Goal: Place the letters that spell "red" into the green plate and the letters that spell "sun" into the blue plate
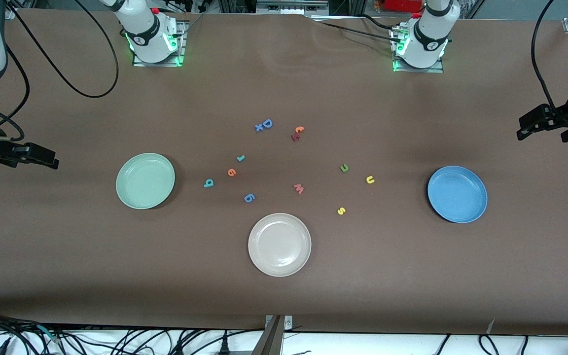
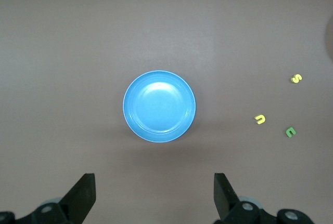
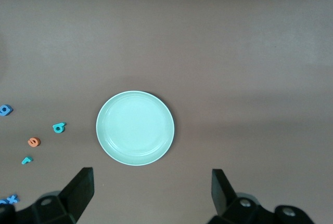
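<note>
So we're looking at both arms waiting, high up at the bench ends. The left end effector (image 2: pixel 153 195) is hanging over the bench by the blue plate (image 1: pixel 457 194) with fingers spread apart, and the right end effector (image 3: pixel 152 193) likewise by the green plate (image 1: pixel 145 180). The r (image 1: pixel 240 158), e (image 1: pixel 231 172) and d (image 1: pixel 208 183) are lying beside green; the n (image 1: pixel 344 168), u (image 1: pixel 370 179) and s (image 1: pixel 341 211) are sitting nearer blue.
</note>
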